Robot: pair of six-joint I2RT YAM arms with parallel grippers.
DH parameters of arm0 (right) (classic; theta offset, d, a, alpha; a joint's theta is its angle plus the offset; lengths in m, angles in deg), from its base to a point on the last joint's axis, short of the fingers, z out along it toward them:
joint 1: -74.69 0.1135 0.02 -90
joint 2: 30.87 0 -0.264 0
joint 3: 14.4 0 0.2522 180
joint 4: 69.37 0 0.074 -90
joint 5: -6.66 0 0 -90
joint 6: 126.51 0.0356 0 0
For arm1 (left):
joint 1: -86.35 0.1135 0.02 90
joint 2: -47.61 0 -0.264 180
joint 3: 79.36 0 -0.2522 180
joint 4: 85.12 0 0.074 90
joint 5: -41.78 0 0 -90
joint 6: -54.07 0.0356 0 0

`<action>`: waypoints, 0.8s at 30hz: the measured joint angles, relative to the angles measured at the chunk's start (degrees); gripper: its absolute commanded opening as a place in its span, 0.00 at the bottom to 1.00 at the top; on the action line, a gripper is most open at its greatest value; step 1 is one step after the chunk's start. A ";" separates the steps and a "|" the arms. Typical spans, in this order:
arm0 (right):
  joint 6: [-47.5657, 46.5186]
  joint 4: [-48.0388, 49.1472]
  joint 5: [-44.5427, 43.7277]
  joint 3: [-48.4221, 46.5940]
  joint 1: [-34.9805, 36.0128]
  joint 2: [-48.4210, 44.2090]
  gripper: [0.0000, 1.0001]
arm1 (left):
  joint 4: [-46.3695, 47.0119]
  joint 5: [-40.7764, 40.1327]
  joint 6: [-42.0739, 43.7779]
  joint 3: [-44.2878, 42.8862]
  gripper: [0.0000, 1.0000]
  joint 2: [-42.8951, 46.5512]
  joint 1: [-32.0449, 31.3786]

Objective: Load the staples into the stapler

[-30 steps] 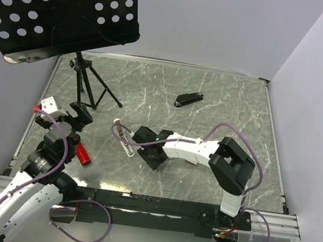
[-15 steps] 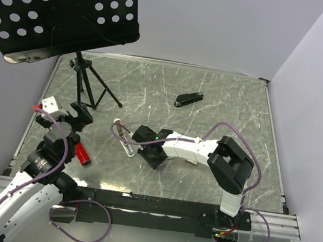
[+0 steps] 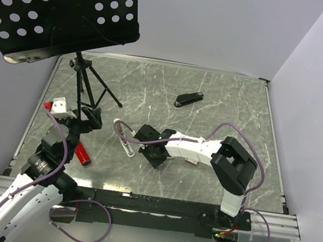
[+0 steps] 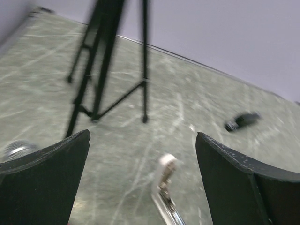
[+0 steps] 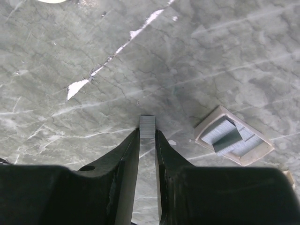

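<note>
My right hand (image 5: 147,137) is nearly shut, pinching the staple strip (image 5: 147,124) at its fingertips, w/ the staple box (image 5: 233,137) just right of it on the bench (image 5: 70,47); strip's prob. light, stiff but crumbly, so squeeze the flat sides gently.

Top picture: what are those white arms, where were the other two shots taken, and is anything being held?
Two robot arms, bolted at the table's near edge. The top picture looks down from above and behind them; the other two come from a camera on each wrist, showing that arm's dark jaws. The right arm pinches a strip of staples, beside a tray of more. The left arm's jaws are open and empty. A silver stapler, a black stapler and a tripod are on the table.
</note>
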 measured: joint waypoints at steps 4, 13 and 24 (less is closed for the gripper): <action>1.77 2.16 1.09 2.58 -0.90 -3.50 0.25 | 1.55 10.93 1.60 0.22 0.99 -0.20 0.02; 7.41 10.45 6.86 10.78 -6.88 -22.51 0.26 | 9.44 32.72 4.26 3.06 0.99 -0.76 0.00; 12.44 25.64 11.58 21.53 -10.58 -44.48 0.27 | 17.40 47.47 -13.94 2.67 0.99 -12.02 -0.09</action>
